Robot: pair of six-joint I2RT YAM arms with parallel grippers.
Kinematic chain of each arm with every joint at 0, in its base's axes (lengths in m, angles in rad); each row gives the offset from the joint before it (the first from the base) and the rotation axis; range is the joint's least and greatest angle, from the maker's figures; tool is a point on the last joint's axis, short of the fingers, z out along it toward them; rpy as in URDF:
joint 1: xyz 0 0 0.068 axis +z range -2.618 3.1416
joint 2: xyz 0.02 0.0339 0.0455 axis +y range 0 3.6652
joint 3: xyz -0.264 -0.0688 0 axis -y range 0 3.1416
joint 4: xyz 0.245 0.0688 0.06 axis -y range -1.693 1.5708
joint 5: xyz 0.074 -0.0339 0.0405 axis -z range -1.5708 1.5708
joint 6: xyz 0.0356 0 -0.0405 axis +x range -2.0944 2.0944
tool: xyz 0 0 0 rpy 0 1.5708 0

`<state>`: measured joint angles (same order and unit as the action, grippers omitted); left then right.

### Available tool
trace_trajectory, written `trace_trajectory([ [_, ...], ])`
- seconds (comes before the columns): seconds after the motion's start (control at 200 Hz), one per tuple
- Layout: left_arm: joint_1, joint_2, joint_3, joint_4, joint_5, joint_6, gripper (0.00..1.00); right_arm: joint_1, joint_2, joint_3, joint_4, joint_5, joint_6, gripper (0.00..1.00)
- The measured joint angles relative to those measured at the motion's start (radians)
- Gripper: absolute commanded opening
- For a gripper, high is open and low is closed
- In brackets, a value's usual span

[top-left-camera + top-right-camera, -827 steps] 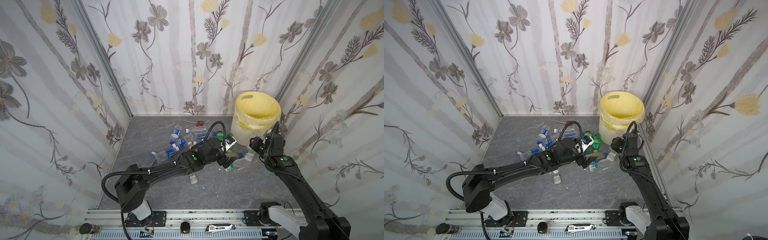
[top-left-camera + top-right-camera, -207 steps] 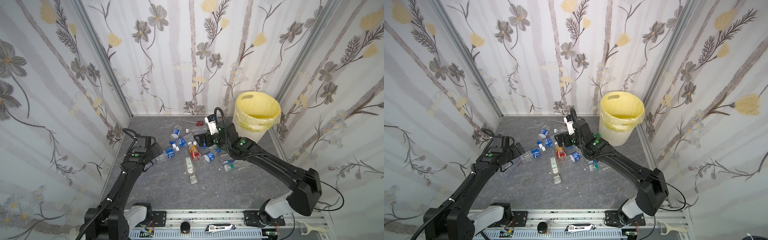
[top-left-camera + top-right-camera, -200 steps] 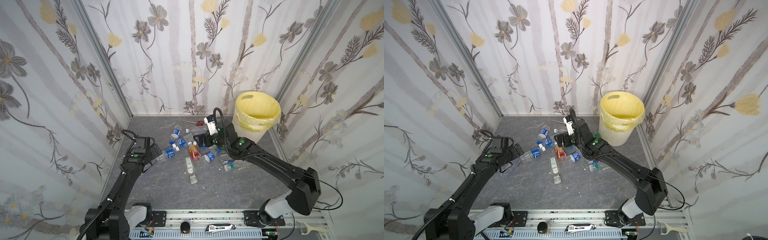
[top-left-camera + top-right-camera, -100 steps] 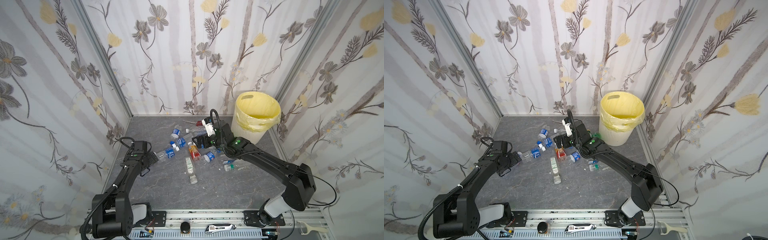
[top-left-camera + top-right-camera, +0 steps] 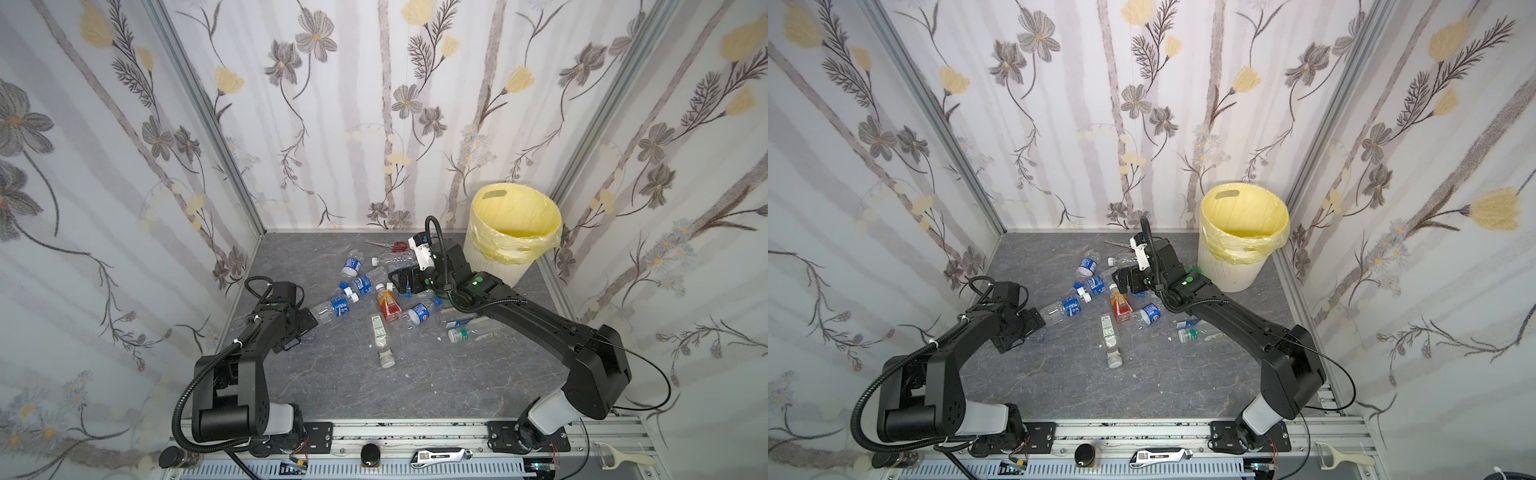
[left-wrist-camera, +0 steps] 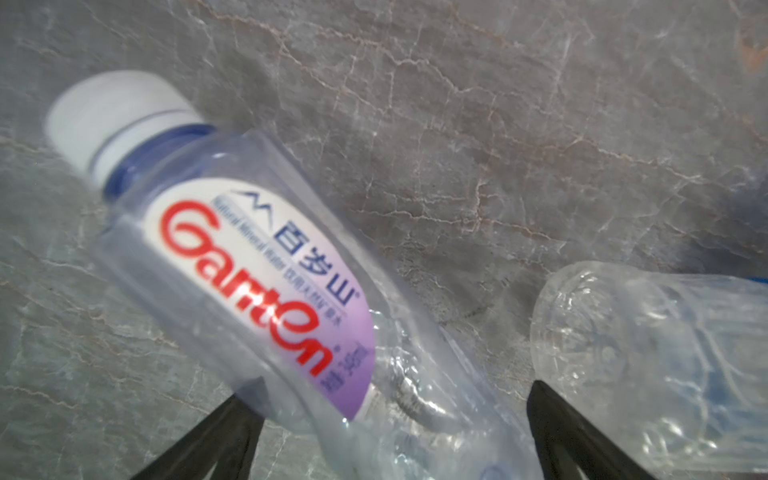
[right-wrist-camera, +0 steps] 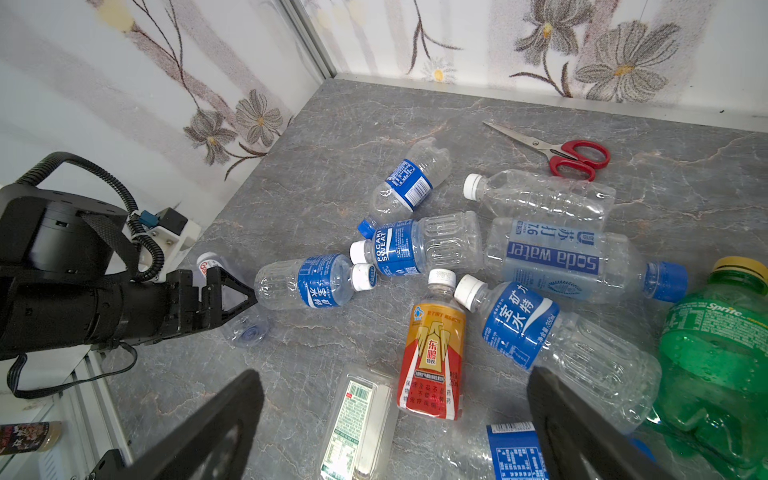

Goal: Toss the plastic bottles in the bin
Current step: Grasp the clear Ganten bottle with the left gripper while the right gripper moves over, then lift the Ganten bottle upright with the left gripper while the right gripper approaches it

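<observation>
Left tool [image 6: 392,388]: low on the left side of the surface [image 5: 415,386]. Its two fingers stand wide apart.
White-capped bottle [image 6: 249,270]: clear, with red letters on it. It lies flat between the left tool's fingers and is not squeezed. It sits close to one finger, with a gap to the other finger.
Blue-label bottle [image 5: 334,305]: lies flat just to the right of the left tool, with its bottom end toward the tool.
Right tool [image 7: 392,378]: up over the bottle pile in the far middle. Its fingers are wide apart and hold nothing.
Orange bottle [image 7: 436,353]: lies flat in the pile, just beside the right tool on its near left side.
Green bottle [image 7: 715,345]: lies at the right end of the pile, partly under the right arm in both top views.
Other bottles: clear ones with blue labels lie flat and close together, between the two tools.
Bin [image 5: 490,266]: stands upright in the far right corner, with a yellow bag [image 5: 536,237] inside. It is near the right tool and well apart from the left tool.
Scissors [image 7: 577,158]: red handles, at the far edge of the pile.
</observation>
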<state>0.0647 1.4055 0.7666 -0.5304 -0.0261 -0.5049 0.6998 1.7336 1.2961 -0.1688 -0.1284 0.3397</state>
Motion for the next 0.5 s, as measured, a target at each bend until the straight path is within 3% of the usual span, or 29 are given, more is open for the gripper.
trace_trajectory([
  [0.255,0.0,0.044,0.018,0.004,0.005,0.001,0.85,-0.009,0.007,-0.005,0.001,-0.007,0.019,1.0],
  [0.5,0.0,0.066,0.026,0.008,0.024,0.016,0.61,-0.021,0.011,-0.006,0.0,-0.019,0.026,1.0],
])
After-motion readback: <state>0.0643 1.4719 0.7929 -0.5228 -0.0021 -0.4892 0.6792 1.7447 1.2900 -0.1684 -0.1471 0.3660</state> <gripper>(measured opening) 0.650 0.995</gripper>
